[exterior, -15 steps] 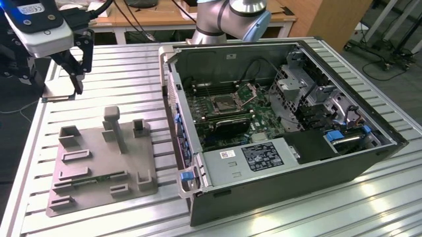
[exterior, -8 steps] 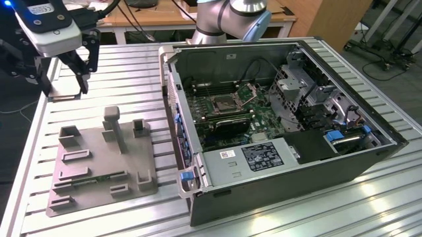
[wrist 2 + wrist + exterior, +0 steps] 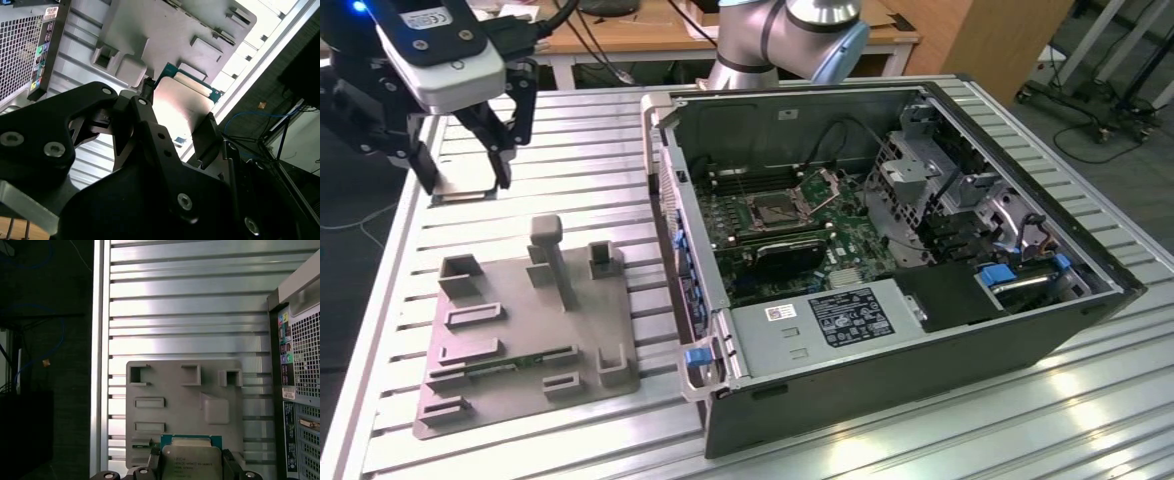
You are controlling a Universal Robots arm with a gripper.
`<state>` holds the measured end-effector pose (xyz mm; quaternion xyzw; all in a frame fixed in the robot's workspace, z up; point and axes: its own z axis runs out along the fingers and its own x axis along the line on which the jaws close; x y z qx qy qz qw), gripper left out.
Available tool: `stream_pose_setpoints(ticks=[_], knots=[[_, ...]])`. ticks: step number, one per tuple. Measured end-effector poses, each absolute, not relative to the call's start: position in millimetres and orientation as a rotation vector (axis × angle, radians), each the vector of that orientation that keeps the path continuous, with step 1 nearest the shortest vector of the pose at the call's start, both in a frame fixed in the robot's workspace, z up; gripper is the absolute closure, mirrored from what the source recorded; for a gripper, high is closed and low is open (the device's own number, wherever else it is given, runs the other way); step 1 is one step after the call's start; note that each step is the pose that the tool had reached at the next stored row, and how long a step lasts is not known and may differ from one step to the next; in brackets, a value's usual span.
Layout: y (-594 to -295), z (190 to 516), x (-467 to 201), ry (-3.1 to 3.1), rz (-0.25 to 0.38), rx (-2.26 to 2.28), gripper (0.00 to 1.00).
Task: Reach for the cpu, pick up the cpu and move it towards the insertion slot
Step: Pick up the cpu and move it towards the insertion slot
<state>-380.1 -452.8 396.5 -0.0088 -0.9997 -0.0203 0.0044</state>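
The cpu, a flat silvery square chip on a green-edged base, sits between my gripper's two black fingers. In the second wrist view the same cpu is pinched by my gripper, with one fingertip pressed against its edge. In the exterior view my gripper hangs at the far left over the table, shut on the cpu. The insertion slot, a dark square socket with a raised metal plate, lies inside the open computer case, well to the exterior view's right of the gripper.
A grey plastic fixture with rectangular recesses and a tall post lies on the slatted table, holding a thin green memory stick. The open computer case has a raised wall facing the gripper. The table's edge is close by.
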Motion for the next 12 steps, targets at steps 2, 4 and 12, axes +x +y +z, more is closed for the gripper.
stream_pose_setpoints(ticks=[2,4,12], knots=[[-452.8,396.5,-378.7,-3.132,-0.064,-0.028,0.45],[-452.8,396.5,-376.9,-3.132,-0.064,-0.028,0.45],[-452.8,396.5,-371.3,-3.132,-0.064,-0.028,0.45]])
